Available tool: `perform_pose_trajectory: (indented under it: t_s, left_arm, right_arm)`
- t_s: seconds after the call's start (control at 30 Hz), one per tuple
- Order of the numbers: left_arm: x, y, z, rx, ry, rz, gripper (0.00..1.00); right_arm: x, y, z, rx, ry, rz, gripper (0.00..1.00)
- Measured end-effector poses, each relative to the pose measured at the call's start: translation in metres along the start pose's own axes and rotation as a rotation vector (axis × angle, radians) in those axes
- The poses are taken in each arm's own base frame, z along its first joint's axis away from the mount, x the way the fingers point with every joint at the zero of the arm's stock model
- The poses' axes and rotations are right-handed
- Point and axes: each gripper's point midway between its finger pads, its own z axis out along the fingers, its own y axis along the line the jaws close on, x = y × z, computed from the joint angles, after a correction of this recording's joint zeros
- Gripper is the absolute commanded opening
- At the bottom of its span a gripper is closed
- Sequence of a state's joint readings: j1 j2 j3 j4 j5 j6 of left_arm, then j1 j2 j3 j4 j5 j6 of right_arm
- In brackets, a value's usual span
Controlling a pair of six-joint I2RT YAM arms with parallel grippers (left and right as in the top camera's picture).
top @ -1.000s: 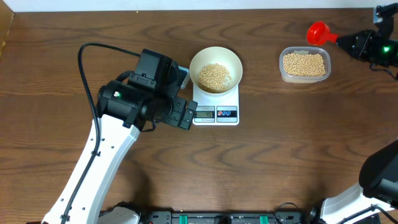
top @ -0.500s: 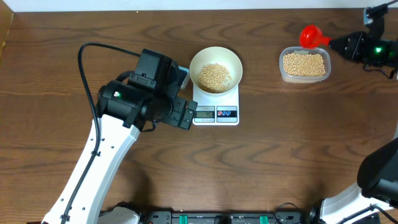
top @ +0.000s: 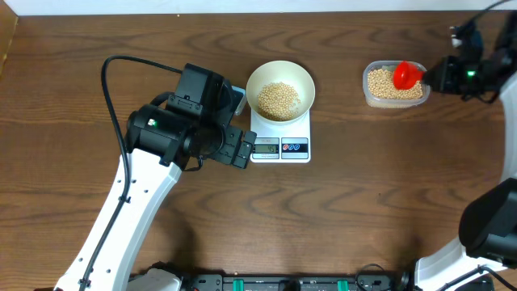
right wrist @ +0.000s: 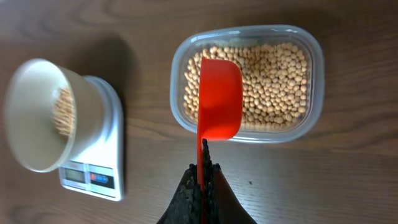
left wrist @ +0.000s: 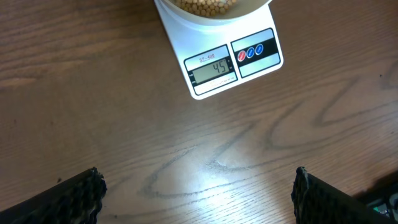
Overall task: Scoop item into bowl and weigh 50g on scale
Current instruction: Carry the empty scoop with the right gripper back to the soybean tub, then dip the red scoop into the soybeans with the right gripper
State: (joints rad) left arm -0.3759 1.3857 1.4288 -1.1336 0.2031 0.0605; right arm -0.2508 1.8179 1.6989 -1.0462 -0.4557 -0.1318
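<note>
1. Filling the clear tub (right wrist: 314, 56), the loose beans (right wrist: 267, 81) lie right below my red scoop (right wrist: 219, 99); a smaller heap (top: 279, 97) sits in the white bowl (top: 260, 81).
2. White bowl: upright on the scale (top: 280, 147); the display (left wrist: 213, 67) reads 45, so I judge the weighing a little short.
3. Red scoop: long axis runs from my right gripper (right wrist: 202, 171) straight out over the tub; no beans show in its cup.
4. Right gripper: clamped on the scoop's handle; this arm is the nearer to the tub; bowl and scale lie well apart to its left.
5. Left gripper (left wrist: 198, 186): jaws wide apart, holding nothing, just beside the scale's front.
6. Coming move, as I judge it: dip straight down for a small portion, then carry it leftward.
</note>
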Motion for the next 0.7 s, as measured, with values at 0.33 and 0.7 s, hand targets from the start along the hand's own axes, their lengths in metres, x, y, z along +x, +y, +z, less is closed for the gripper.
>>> perform_pose_trajectory:
  t_s: [0.33, 0.7]
  left_arm:
    - [0.0, 0.0, 0.0, 0.0, 0.0, 0.0, 0.98]
    - [0.0, 0.0, 0.0, 0.0, 0.0, 0.0, 0.98]
  right_arm:
    - [0.006, 0.008, 0.016, 0.205, 0.068, -0.131, 0.01]
    - [-0.005, -0.007, 0.02, 0.28, 0.037, -0.143, 0.01]
